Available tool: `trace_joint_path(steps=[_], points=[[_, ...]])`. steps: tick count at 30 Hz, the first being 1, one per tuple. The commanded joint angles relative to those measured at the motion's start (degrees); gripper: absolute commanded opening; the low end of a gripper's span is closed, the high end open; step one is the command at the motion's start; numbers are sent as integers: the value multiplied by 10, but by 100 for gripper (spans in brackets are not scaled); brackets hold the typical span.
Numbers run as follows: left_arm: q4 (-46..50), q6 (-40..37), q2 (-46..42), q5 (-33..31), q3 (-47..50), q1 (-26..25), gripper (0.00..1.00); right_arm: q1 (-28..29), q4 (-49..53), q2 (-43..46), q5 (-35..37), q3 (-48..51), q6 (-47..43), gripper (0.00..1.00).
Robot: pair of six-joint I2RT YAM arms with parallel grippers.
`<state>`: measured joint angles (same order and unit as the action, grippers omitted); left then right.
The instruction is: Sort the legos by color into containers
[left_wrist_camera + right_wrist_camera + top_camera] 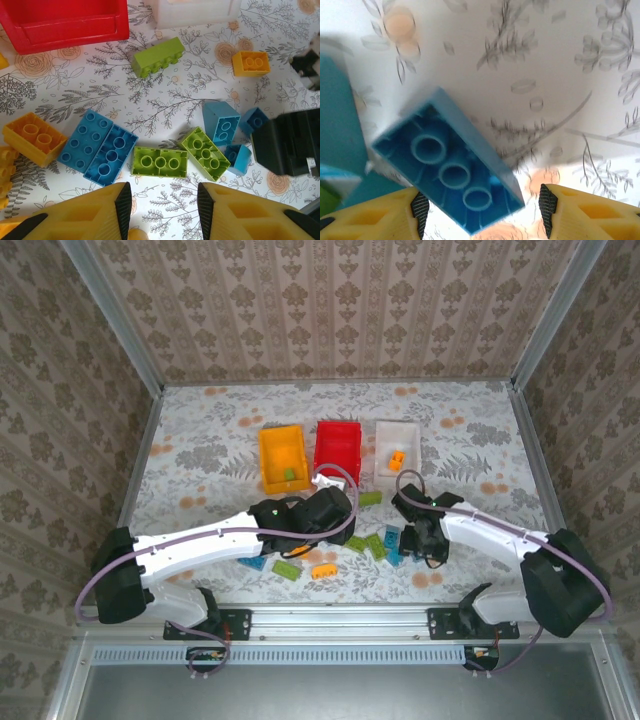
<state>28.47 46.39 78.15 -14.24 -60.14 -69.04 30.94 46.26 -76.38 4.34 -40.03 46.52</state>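
left gripper (162, 212): jaws narrowly apart, empty, bottom centre, just below a green plastic brick (159, 162)
right gripper (482, 215): pretty wide, loosely straddling an upturned blue plastic brick (447, 167), lower centre
top view: yellow-orange plastic bin (278, 452), red plastic bin (337, 447), white plastic bin (397, 435) in a row, mid-frame

Green, blue, orange legos (159, 162) on floral-print table (220, 430); yellow-orange bin (266, 462), red bin (338, 448), white bin (397, 432).
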Motion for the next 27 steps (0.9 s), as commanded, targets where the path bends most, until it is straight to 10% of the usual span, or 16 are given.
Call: trace_joint_path(steps=[1, 17, 27], points=[[-12, 3, -6, -13, -5, -5, 44, -39, -29, -29, -5, -27, -42, 63], [-103, 21, -96, 14, 63, 13, 50, -79, -75, -37, -28, -16, -29, 31], [52, 8, -176, -51, 15, 110, 51, 35, -75, -5, 20, -192, -39, 27]])
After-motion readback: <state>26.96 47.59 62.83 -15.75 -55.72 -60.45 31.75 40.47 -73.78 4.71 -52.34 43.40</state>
